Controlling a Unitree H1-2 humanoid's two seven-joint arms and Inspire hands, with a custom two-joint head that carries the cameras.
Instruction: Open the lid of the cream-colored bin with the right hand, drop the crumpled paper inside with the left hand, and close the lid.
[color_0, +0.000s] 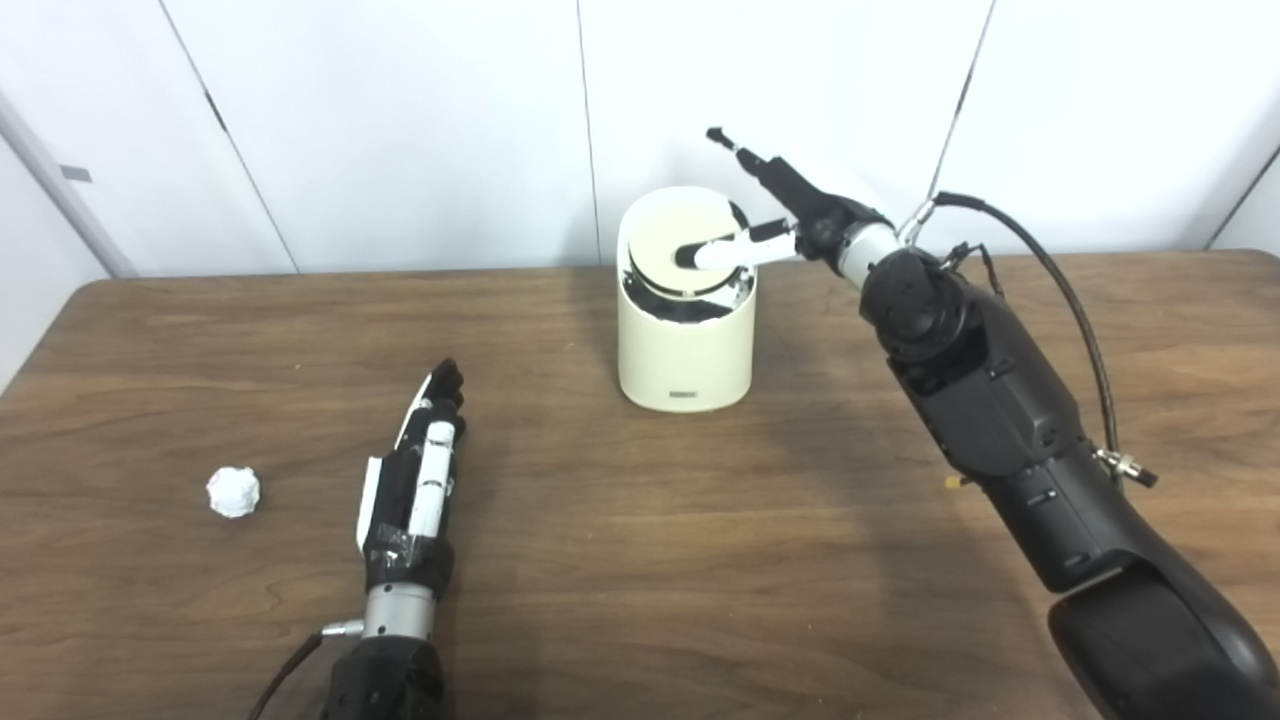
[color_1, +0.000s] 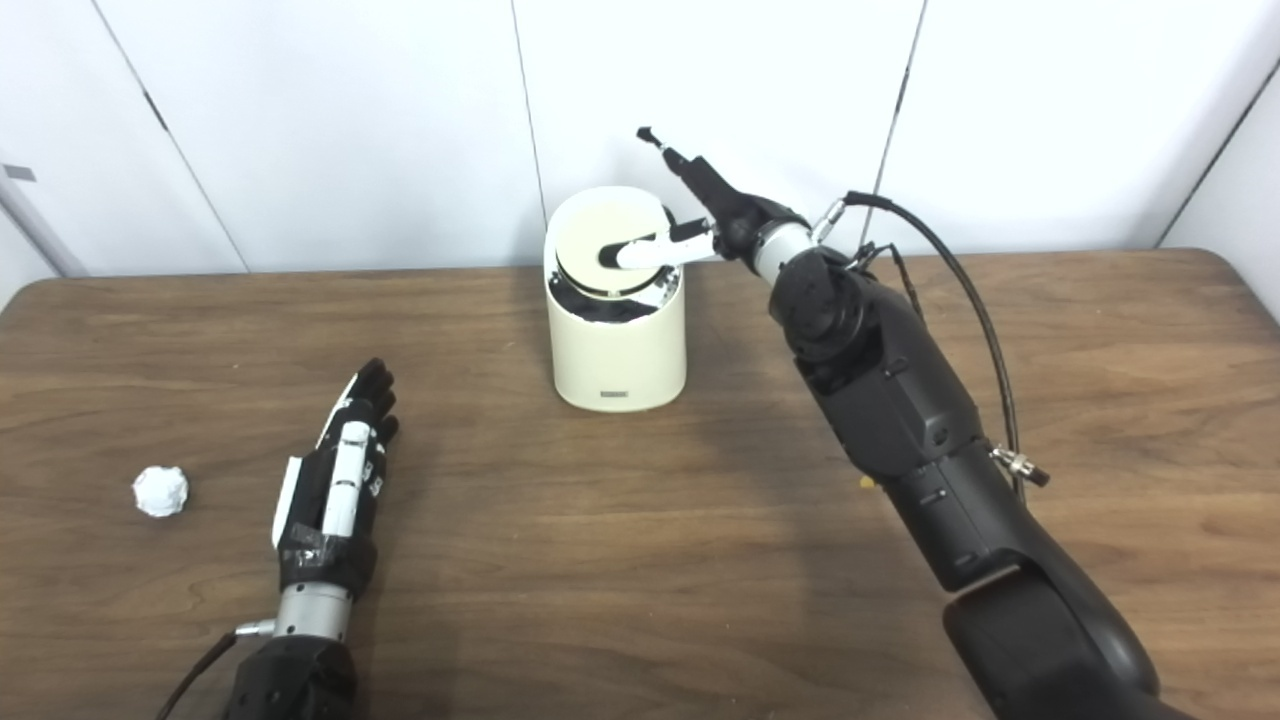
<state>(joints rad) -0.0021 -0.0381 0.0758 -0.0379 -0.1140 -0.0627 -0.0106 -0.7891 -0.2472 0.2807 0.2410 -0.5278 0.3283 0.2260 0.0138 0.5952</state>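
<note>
Upright cream bin (color_0: 685, 340), lid (color_1: 610, 245) tilted, pressed by right hand (color_0: 775, 225), fingers spread; left hand (color_1: 340, 480) flat, empty, near crumpled paper (color_0: 233, 492); views alike.

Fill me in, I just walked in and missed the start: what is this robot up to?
The right hand is at the top of the cream-colored bin, one finger pressing on its round lid, which looks tilted, with a dark gap along its front edge. The left hand is held flat and open above the wooden table, holding nothing. The crumpled paper sits untouched on the table to the left of that hand.
</note>
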